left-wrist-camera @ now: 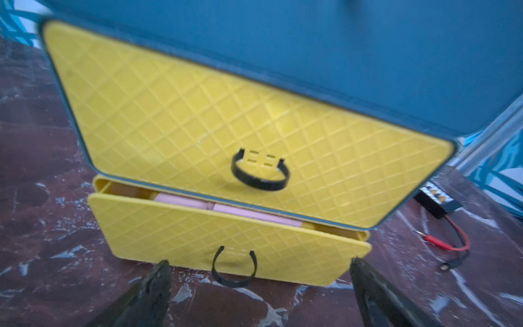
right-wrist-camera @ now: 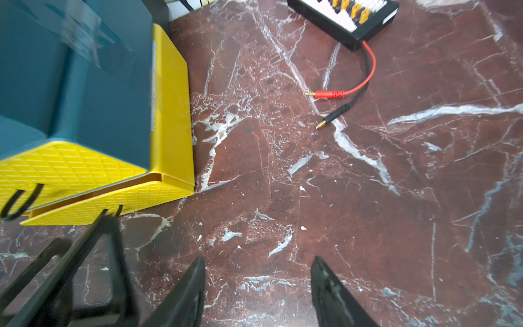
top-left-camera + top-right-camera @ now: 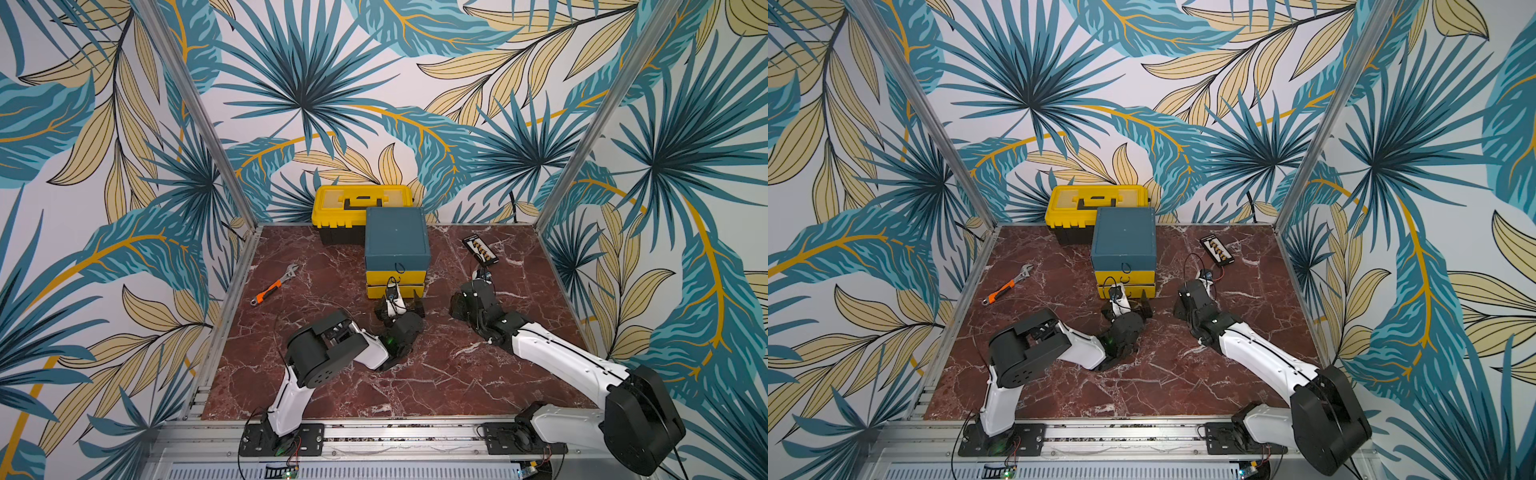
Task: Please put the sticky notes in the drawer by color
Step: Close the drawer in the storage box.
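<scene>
We see no sticky notes loose on the marble table [image 3: 332, 386]; pink sticky notes [image 1: 226, 208] lie inside the bottom yellow drawer [image 1: 198, 243], which stands ajar. Our left gripper [image 1: 260, 262] is spread wide before its loop pull [image 1: 235, 282], the right gripper [image 2: 257, 263] parted and empty; we judge only closing remains

Drawer [image 1: 249, 121] yellow plastic, diamond-embossed, matt; table [image 2: 368, 198] polished marble.
</scene>
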